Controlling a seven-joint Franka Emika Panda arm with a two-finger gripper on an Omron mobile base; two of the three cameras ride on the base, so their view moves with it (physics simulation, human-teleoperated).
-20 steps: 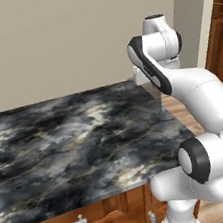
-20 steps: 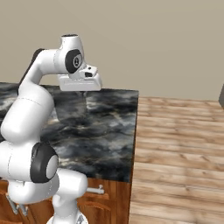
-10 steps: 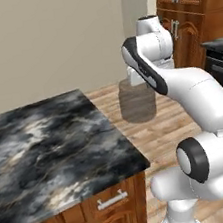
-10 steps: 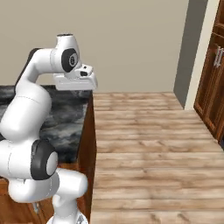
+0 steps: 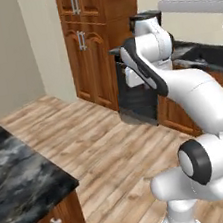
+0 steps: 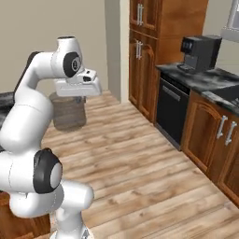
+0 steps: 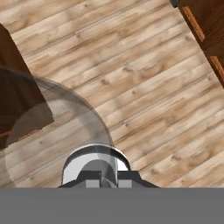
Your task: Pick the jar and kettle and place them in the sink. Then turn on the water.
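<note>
A clear glass jar (image 6: 68,112) hangs above the wooden floor, and my gripper (image 6: 71,96) is shut on its top. In the left base view the jar (image 5: 133,78) shows faintly in front of the black dishwasher, below the hand. Looking down along the gripper (image 7: 107,181), I see the jar's clear rim (image 7: 96,158) at the fingertips, with its clear body over the floorboards. The sink (image 5: 217,55) is a dark recess in the counter at the far right. The kettle and the water are out of view.
The marble island corner (image 5: 21,167) lies at the lower left. Tall wooden cabinets (image 5: 95,25) stand ahead, beside a black dishwasher (image 6: 170,112). A black coffee machine (image 6: 198,51) sits on the dark counter. Open wooden floor (image 6: 140,158) lies between.
The whole picture has swung from the marble island toward the cabinets and counter, so the base has turned. The jar stays in the shut gripper.
</note>
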